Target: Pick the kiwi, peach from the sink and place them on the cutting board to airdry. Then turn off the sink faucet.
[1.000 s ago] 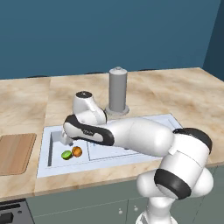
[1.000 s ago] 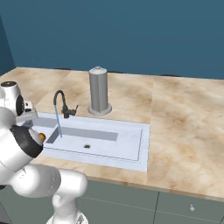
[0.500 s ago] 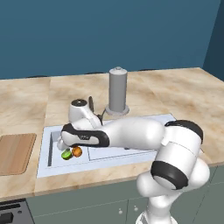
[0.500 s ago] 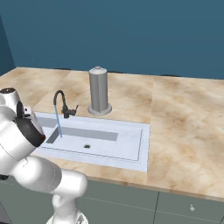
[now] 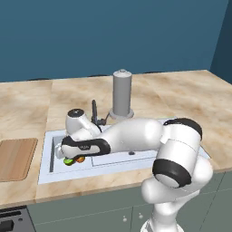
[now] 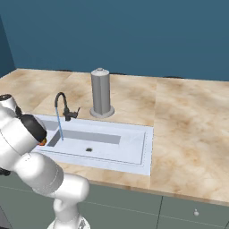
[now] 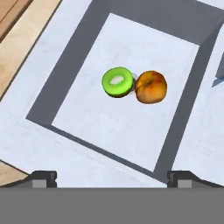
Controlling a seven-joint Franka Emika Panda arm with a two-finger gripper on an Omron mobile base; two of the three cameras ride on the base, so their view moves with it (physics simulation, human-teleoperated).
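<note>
Gripper (image 7: 111,177): jaws spread wide, nothing between them, poised above the small compartment of the sink (image 7: 65,144). Kiwi (image 7: 117,82) and peach (image 7: 151,87) lie touching on that compartment's floor, kiwi to the left in the hand view. From the left base view both fruits peek out beneath the wrist. Sink faucet (image 6: 64,105) stands at the far rim, a thin blue stream falling from its spout. Cutting board (image 5: 16,158) lies on the counter left of the sink. Grey cylinder (image 6: 100,91) stands beyond the faucet.
</note>
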